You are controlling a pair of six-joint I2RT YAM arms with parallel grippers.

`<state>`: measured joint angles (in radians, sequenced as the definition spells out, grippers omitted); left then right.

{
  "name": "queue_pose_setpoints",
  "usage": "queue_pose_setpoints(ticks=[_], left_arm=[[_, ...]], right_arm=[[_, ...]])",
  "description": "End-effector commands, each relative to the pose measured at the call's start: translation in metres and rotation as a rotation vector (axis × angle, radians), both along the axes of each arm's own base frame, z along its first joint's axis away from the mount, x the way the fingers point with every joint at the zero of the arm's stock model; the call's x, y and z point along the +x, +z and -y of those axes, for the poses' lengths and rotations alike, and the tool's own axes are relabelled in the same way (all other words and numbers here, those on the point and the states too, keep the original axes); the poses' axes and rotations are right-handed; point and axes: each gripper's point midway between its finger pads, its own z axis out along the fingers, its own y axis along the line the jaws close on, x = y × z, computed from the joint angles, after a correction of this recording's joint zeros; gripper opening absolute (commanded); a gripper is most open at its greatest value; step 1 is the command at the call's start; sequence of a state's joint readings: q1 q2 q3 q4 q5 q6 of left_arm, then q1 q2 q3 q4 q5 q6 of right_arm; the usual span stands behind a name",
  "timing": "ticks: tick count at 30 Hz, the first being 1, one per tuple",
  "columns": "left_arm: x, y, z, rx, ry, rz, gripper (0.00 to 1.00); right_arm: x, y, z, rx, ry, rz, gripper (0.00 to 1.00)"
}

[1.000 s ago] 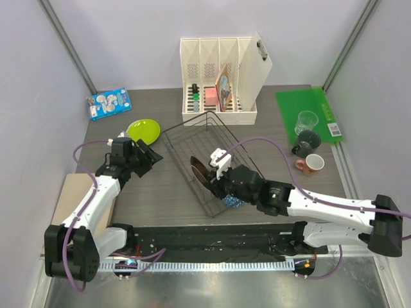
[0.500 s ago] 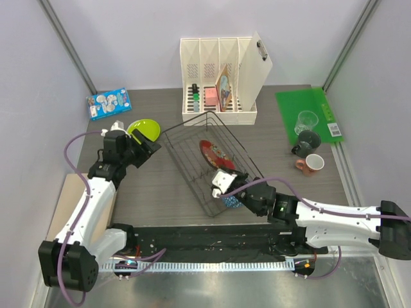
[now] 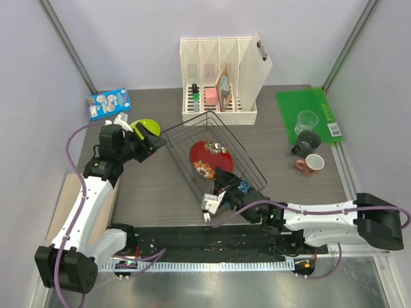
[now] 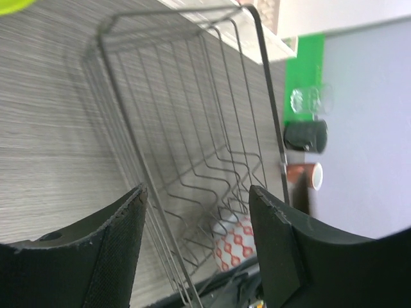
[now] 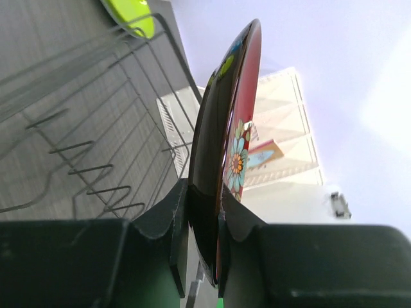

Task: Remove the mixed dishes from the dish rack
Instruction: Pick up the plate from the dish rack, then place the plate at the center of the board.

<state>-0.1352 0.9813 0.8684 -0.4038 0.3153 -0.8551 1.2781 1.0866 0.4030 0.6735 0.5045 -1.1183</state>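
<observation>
1. plainly, my right gripper (image 5: 204,217) is clenched on the lower rim of the red floral plate (image 5: 226,144), a glossy round disc with a dark back and bright flowers on its face.
2. the plate stands on edge over the dish rack (image 3: 187,122), thin dark wire with bent prongs.
3. my left gripper (image 4: 196,224) gapes, holding nothing, beside the rack's far-left corner near the lime-green plate (image 3: 146,127).

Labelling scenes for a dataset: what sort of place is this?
Probably a robot lab cell, not a kitchen: bare walls, arms bolted to the table, a dish rack beside a file holder.
</observation>
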Motion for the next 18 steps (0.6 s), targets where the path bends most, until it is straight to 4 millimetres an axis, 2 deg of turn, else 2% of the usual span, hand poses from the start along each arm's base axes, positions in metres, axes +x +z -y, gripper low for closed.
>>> queue_pose_setpoints(ticks=[1,6,8,10,11,15,18], left_arm=[[-0.011,0.021,0.027,-0.038,-0.155,0.049,0.68],[-0.021,0.026,0.042,-0.027,-0.219,0.084,0.75],[-0.026,0.018,0.046,-0.025,-0.230,0.068,0.85],[-0.030,0.016,0.048,-0.023,-0.236,0.069,0.91],[-0.032,0.016,0.049,-0.022,-0.239,0.069,0.99],[-0.039,0.009,0.052,-0.015,-0.267,0.063,1.00],[-0.043,0.001,0.055,-0.016,-0.283,0.042,0.96]], right_arm=[[-0.009,0.027,-0.018,-0.017,0.026,0.179,0.01],[-0.018,0.019,-0.041,-0.073,0.081,0.206,0.01],[-0.019,0.013,-0.051,-0.113,0.096,0.220,0.01],[-0.021,0.009,-0.058,-0.134,0.115,0.227,0.01],[-0.021,0.009,-0.059,-0.136,0.118,0.229,0.01],[-0.021,0.011,-0.067,-0.141,0.129,0.243,0.01],[-0.021,0.016,-0.074,-0.146,0.140,0.261,0.01]])
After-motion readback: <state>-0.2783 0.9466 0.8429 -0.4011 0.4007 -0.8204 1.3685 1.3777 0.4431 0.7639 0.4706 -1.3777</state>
